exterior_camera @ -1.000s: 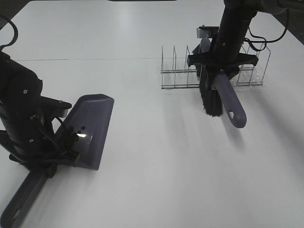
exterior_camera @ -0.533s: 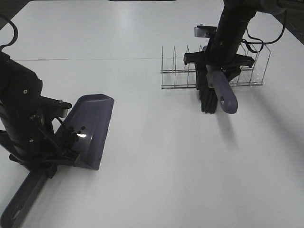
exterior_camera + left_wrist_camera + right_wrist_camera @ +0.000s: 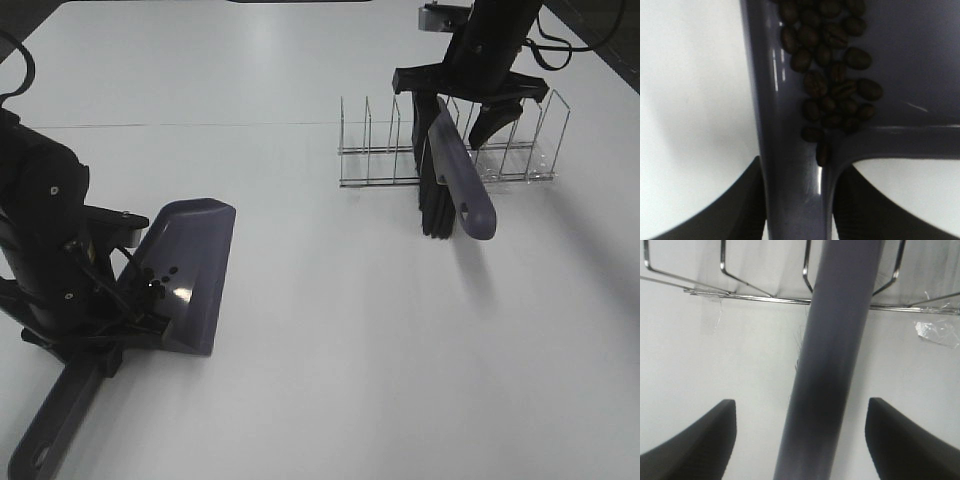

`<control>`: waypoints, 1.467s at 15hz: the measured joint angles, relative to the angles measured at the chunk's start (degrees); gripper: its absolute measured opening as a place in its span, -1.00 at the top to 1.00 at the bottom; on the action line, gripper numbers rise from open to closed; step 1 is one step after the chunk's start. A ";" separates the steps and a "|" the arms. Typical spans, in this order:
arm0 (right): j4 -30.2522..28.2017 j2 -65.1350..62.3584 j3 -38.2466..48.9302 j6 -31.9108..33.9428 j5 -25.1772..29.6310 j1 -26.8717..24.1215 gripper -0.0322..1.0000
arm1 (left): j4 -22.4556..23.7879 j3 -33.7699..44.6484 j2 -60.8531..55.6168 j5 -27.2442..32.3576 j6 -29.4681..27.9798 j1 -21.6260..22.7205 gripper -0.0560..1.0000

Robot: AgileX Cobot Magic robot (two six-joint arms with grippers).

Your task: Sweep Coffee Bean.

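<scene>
The coffee beans (image 3: 832, 75) lie heaped in the back corner of a grey-purple dustpan (image 3: 190, 265); in the high view they show only as a few dark dots (image 3: 160, 275). My left gripper (image 3: 105, 340) is shut on the dustpan's handle (image 3: 792, 165) and holds the pan on the table at the left. The brush (image 3: 455, 170), with black bristles (image 3: 435, 205), leans on its own against a wire rack (image 3: 380, 150). My right gripper (image 3: 468, 110) is open just above it, its fingers (image 3: 690, 440) well clear of the brush handle (image 3: 835, 350) on both sides.
The wire rack (image 3: 755, 292) stands at the back right of the white table (image 3: 330, 330). The dustpan's long handle (image 3: 55, 425) reaches toward the front left edge. Cables (image 3: 560, 50) hang behind the right arm.
My right gripper has let go of the brush, opened wide and lifted up and back. The brush has come to rest against the rack. The dustpan has barely moved.
</scene>
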 joint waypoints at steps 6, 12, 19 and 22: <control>-0.46 -4.13 -0.06 -0.63 -0.11 0.00 -0.28 | -1.49 -9.63 4.41 1.03 -1.09 0.40 0.24; -0.46 -5.50 -0.06 -0.69 -0.06 0.00 -0.28 | -3.27 -14.09 7.28 2.23 0.97 0.40 0.23; -0.86 -11.92 0.11 -1.66 -0.06 0.00 -0.28 | -2.81 -14.15 0.40 5.21 1.78 0.57 -0.44; -0.86 -15.58 3.72 -2.41 -0.17 0.00 -0.28 | -2.75 -15.01 -3.04 6.53 3.09 4.53 -0.45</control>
